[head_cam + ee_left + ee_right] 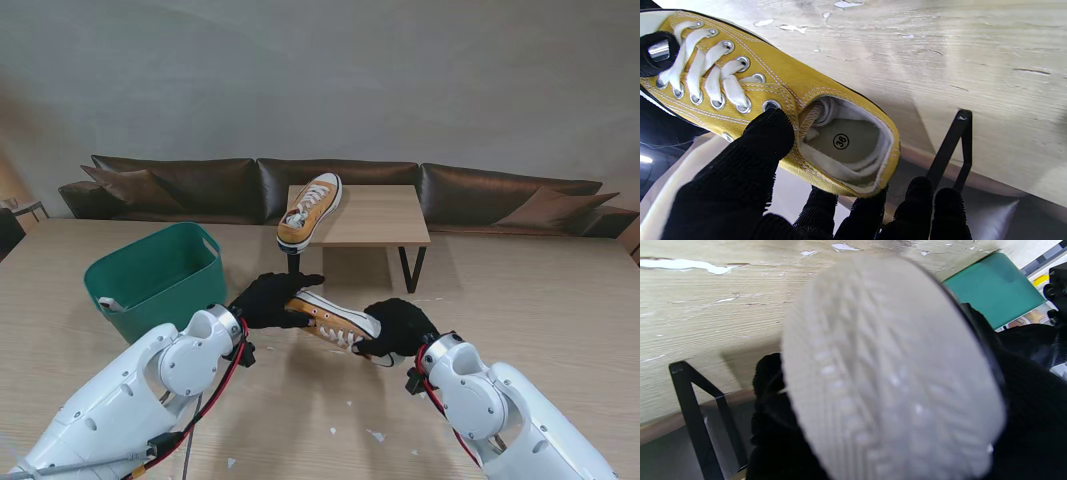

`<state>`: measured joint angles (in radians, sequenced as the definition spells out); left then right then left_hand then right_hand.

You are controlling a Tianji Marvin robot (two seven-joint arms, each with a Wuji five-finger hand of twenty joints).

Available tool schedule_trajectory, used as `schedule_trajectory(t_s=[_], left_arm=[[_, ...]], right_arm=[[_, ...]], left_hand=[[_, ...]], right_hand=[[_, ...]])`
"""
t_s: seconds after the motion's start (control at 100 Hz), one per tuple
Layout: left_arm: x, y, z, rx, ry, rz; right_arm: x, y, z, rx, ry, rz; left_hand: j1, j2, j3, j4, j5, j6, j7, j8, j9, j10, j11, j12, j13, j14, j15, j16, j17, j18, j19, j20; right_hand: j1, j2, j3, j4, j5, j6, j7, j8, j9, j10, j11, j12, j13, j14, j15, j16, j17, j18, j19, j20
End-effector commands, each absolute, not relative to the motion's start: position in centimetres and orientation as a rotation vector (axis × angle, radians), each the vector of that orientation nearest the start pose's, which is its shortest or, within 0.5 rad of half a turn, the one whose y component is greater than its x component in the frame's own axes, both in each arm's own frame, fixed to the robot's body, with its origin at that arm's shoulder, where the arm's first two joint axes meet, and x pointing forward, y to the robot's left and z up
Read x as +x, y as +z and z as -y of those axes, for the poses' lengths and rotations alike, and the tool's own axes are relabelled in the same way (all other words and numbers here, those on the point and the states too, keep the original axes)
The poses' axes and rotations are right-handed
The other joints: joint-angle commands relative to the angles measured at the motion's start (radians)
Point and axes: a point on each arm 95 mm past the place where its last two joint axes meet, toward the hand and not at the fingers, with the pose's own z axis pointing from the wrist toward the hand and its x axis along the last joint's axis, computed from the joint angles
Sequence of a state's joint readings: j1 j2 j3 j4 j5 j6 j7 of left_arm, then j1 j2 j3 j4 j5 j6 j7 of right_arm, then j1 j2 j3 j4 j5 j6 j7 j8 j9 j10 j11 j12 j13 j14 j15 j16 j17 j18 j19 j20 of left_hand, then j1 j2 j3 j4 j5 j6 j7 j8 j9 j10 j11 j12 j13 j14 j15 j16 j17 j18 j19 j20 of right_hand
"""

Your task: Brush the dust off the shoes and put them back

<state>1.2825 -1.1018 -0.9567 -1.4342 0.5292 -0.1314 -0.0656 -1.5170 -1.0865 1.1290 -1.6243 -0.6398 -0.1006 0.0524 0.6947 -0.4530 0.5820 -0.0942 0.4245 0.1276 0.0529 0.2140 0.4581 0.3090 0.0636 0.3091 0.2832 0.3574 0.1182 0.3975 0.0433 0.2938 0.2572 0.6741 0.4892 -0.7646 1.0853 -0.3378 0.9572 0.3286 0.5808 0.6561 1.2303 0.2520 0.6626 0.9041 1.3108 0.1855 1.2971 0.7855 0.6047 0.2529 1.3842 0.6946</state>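
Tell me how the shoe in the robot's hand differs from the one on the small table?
The held shoe is off the table, gripped at its toe by the right hand; the other shoe rests untouched on the small table. The held shoe lies crosswise, the other points away, overhanging the edge. Both are yellow with white laces.

Two yellow canvas low-top shoes, white laces, white rubber soles. Near shoe (335, 320): held off the table by the right hand, lying roughly level, toe to the right, heel to the left; insole marked 36; sole tread ribbed. Far shoe (309, 211): on the small table's left front corner, tilted, overhanging the edge.
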Motion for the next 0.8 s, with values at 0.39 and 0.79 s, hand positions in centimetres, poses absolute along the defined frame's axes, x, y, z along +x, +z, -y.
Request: schedule_trajectory(t_s=[0.39, 0.79], left_arm=[[44.0, -32.5, 8.2, -1.544, -1.815, -1.759], [44.0, -34.2, 8.8, -1.553, -1.812, -1.736]], right_arm=[[40.6, -31.0, -5.6, 1.318, 2.010, -1.546], [41.1, -30.7, -6.8, 1.337, 2.096, -1.520]], left_hand=[[0.005, -0.042, 0.001, -0.001, 0.196, -0.004, 0.156, 0.175, 0.072, 0.006, 0.049, 0.090, 0.059, 0.008, 0.099, 0.119, 0.043, 0.007, 0.025, 0.124], [0.351, -0.196, 0.069, -0.054, 0.343, 0.008, 0.817, 0.579, 0.544, -0.053, 0.219, 0.781, 0.437, 0.009, 0.754, 0.438, 0.193, 0.007, 1.045, 0.192]], right_hand=[[0.279, 0.092, 0.339, 0.027, 0.210, -0.450, 0.499, 0.137, 0.085, -0.151, 0.142, 0.082, 0.000, -0.106, 0.031, 0.028, 0.258, -0.050, 0.021, 0.039], [0.295, 0.094, 0.336, 0.029, 0.212, -0.441, 0.507, 0.141, 0.076, -0.140, 0.151, 0.087, -0.001, -0.096, 0.046, 0.040, 0.262, -0.041, 0.016, 0.056]])
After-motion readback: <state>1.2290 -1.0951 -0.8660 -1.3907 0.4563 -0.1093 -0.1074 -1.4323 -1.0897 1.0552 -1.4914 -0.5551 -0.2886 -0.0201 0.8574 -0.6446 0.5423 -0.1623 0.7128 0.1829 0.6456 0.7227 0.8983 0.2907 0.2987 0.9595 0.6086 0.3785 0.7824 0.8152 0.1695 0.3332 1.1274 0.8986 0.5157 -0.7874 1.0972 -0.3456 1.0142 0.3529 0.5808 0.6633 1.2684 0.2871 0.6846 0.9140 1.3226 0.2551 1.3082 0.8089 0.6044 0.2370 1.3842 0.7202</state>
